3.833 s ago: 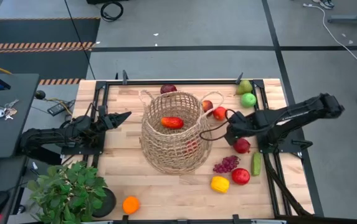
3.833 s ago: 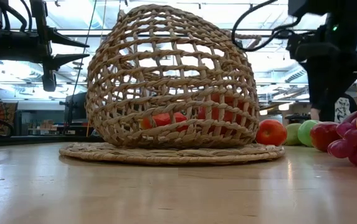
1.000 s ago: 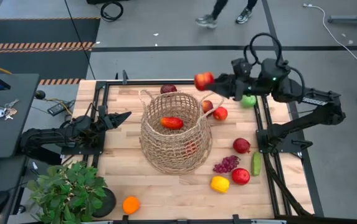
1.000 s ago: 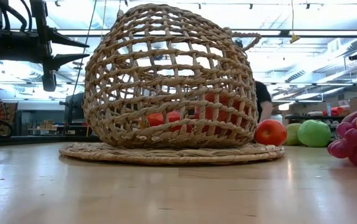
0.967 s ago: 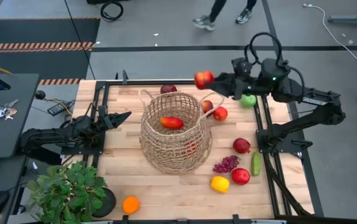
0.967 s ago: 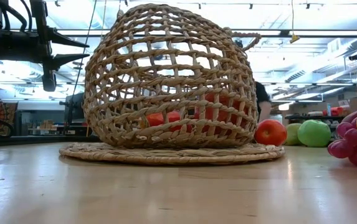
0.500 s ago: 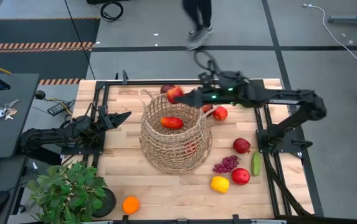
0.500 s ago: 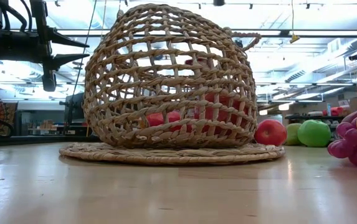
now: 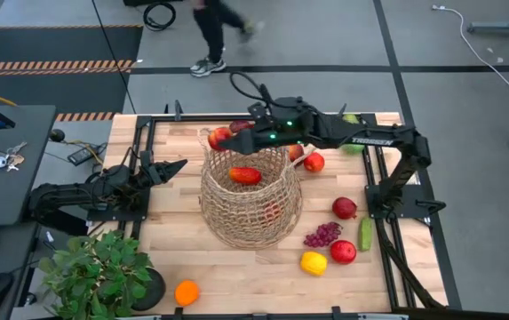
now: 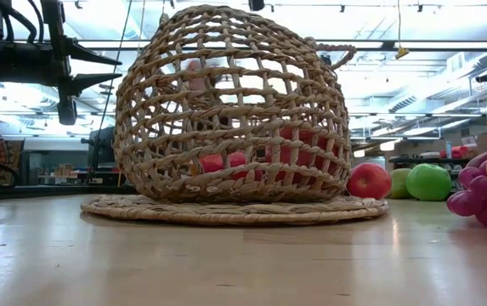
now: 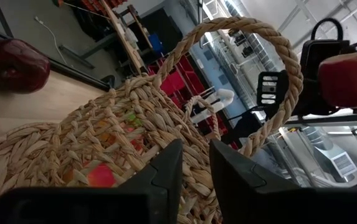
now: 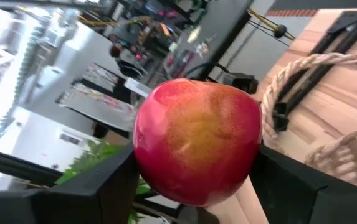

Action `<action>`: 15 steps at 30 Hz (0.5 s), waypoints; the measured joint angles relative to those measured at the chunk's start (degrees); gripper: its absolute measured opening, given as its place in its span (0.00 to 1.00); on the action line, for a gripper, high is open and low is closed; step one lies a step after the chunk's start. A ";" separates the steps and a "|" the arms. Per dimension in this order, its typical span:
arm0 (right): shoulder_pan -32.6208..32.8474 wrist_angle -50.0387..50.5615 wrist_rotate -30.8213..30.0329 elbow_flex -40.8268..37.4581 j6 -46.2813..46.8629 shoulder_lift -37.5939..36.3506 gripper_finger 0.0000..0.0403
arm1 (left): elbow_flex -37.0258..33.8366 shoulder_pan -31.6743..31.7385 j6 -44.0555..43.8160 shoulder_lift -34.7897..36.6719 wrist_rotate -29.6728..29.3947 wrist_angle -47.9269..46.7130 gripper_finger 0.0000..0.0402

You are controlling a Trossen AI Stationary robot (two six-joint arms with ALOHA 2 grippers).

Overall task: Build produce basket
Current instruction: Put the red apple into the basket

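Right gripper clamps a red apple above the basket rim at 10 o'clock; left gripper waits, fingers slightly apart.

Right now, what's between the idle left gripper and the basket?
Nothing: in the high view only bare wooden table lies between the slightly open left gripper and the basket. The right gripper holds a red apple over the basket's rim.

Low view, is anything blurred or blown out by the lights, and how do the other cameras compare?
Low view: bright ceiling lights wash out the background behind the basket, and the apple seen through the weave is smeared. Right wrist view: the apple is sharp, the room behind soft. High view: evenly lit, with the walking person blurred.
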State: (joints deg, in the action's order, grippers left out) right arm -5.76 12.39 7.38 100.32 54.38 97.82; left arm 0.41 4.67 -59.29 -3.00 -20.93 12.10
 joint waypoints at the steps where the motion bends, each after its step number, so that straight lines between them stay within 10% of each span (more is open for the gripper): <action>1: 0.00 1.03 0.12 1.62 -0.32 0.89 0.69 | 0.02 0.00 0.00 -0.01 -0.02 0.00 0.22; 15: -0.37 6.06 -0.77 10.27 -0.97 5.44 0.69 | 0.00 0.01 0.01 0.02 -0.02 0.00 0.21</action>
State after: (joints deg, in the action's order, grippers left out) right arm -6.13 18.46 6.62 110.59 53.41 103.26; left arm 0.41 4.68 -59.27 -2.98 -20.95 12.09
